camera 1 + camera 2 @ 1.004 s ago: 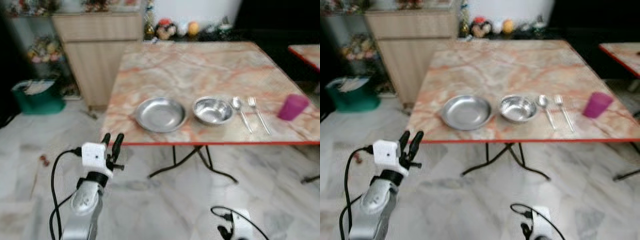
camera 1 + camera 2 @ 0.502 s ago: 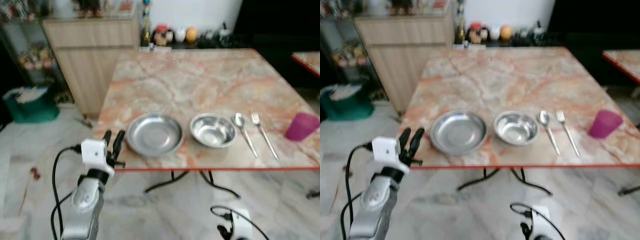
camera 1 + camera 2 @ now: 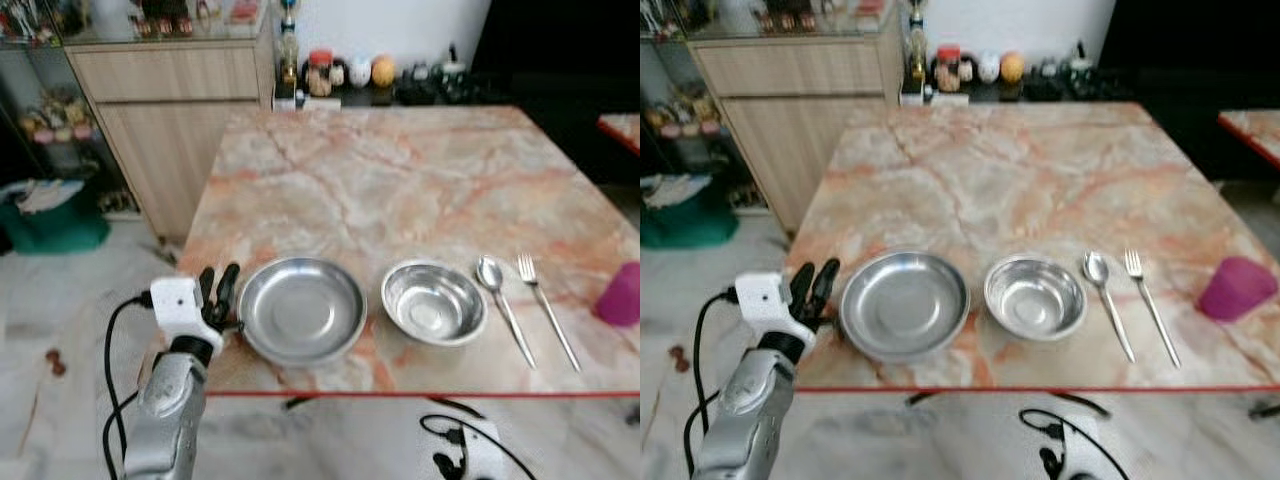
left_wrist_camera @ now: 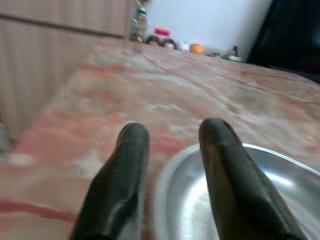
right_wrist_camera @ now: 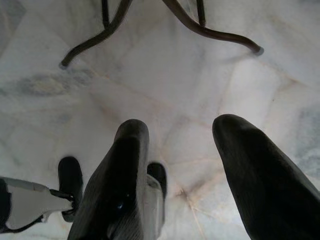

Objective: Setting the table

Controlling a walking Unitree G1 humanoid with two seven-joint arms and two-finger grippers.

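Marble-patterned and edged in red, the table [image 3: 420,180] stands on a pale tiled floor [image 3: 60,300], with a wooden cabinet [image 3: 165,110] behind its left corner and a green bin [image 3: 55,220] further left. In the left eye view a row of tableware lies along the near edge: a steel plate [image 3: 301,308] at the left, a steel bowl [image 3: 434,301] just beside it, then a spoon [image 3: 503,305] and a fork [image 3: 547,320] lying side by side, and a purple cup [image 3: 621,294] at the far right, apart from the fork. The left gripper [image 3: 219,288] is raised at the table's near left corner, just beside the plate's left rim, its fingers slightly parted and holding nothing.

The right eye view shows the same row, the plate [image 3: 904,304] close to the left gripper [image 3: 813,283], and jars and round ornaments [image 3: 970,68] on a dark shelf beyond the table.

From the left wrist, the two black fingers [image 4: 122,185] stand apart with nothing between them, one over the table top and the other over the plate's rim [image 4: 165,175].

From the right wrist, the right gripper [image 5: 180,150] hangs low, pointing at the floor near the black table legs [image 5: 210,32]; its fingers are spread wide and empty.
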